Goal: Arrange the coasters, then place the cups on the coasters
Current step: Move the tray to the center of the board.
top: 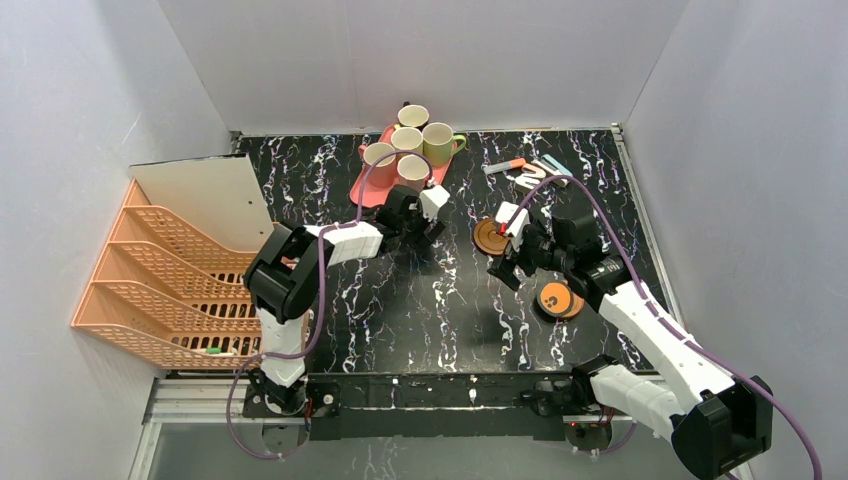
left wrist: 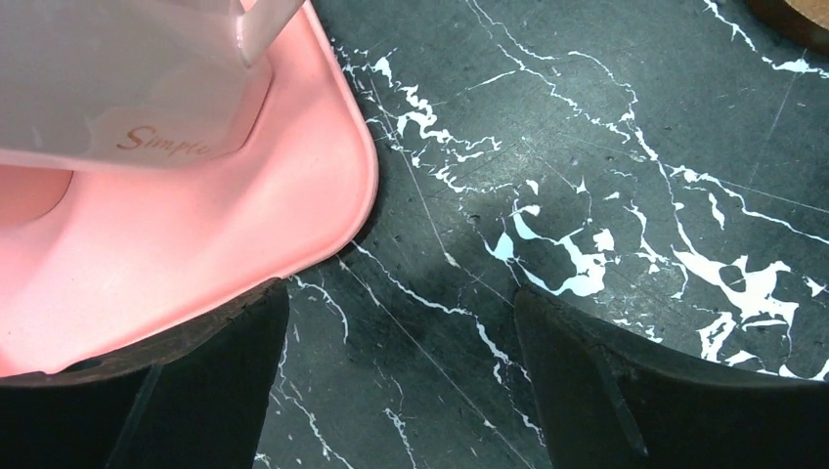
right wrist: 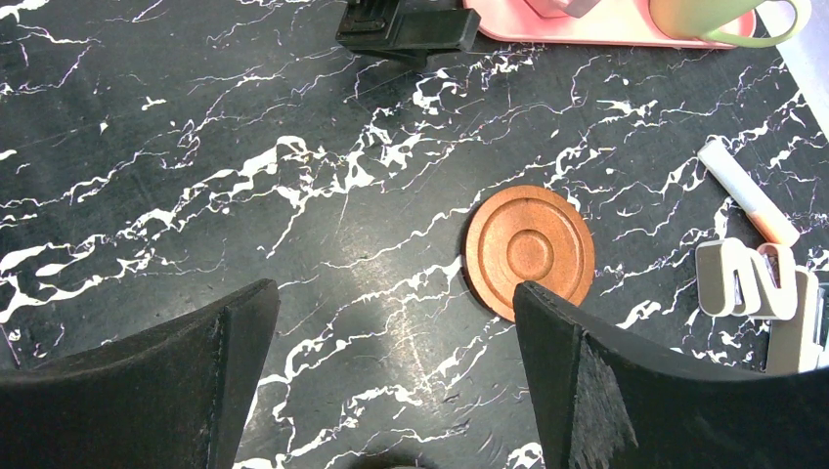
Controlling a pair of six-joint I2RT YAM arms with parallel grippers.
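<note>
- The black marble-patterned counter [top: 400,310] with white veins stands between plain white walls [top: 450,50]. A pink rectangular plastic tray [top: 366,190] lies at the middle of its far edge.
- Five handled ceramic mugs with cream insides [top: 406,139] stand close together on the tray. None is on a coaster yet.
- One orange-brown round coaster with concentric rings [right wrist: 528,244] lies flat and alone, a little right of the counter's centre.
- A small stack of round coasters [top: 558,300], orange on top, lies towards the near right corner. I see at least two in it, but the exact number I cannot tell.
- The right claw [right wrist: 393,303] is wide open and holds nothing. The ringed coaster lies just ahead of it on the side of its right finger, which hides part of the rim.
- The disc is round, so there is no long axis to line up with. The right arm is clearly the nearer one.
- The left claw [left wrist: 401,298] is also open and holds nothing. It hangs over bare counter just beside the tray's near right corner, with the pale pink mug [left wrist: 117,88] just ahead.
</note>
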